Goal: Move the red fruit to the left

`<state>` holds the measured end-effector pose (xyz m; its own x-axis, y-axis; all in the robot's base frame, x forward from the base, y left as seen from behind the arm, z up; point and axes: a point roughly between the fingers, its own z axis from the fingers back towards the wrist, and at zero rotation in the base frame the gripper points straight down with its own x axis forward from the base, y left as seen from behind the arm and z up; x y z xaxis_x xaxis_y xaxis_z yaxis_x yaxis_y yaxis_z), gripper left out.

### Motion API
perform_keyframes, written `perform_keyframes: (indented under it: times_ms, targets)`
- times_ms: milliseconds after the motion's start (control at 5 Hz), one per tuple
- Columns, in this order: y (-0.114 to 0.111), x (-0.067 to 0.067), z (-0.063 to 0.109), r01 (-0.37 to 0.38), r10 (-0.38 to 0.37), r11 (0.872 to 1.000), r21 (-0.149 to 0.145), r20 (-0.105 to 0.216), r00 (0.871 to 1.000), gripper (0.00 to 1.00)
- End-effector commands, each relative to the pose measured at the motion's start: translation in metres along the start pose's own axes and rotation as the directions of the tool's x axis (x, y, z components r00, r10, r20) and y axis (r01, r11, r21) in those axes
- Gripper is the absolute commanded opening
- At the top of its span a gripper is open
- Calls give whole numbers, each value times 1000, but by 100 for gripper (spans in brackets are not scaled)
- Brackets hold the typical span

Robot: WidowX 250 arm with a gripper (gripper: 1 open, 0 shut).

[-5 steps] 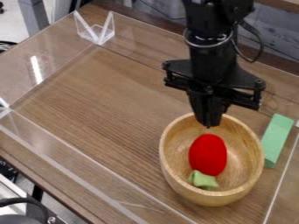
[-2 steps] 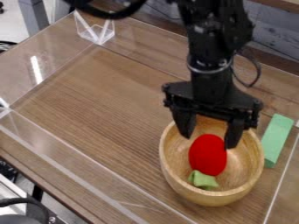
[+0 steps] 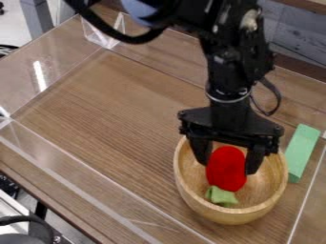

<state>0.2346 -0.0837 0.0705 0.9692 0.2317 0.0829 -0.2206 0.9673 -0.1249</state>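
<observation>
the red fruit [image 3: 228,168] lies in the wooden bowl [image 3: 192,183] at the table's [image 3: 114,105] right, between the gripper's [image 3: 231,165] spread fingers; a flat block [image 3: 302,152] lies just right of the bowl.

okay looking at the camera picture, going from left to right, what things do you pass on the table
clear folded plastic stand at the far left corner → wooden bowl, with the red fruit in it and the open gripper straddling the fruit → light green block
</observation>
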Motion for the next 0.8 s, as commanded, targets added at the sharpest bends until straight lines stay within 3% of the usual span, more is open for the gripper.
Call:
perform_keyframes:
  times_ms: [0, 600]
  targets:
    - [-4, 4, -2, 2, -2, 1000, -3, 17, 1000, 100]
    - [-9, 5, -11, -4, 4, 1000, -6, 19, 1000, 100]
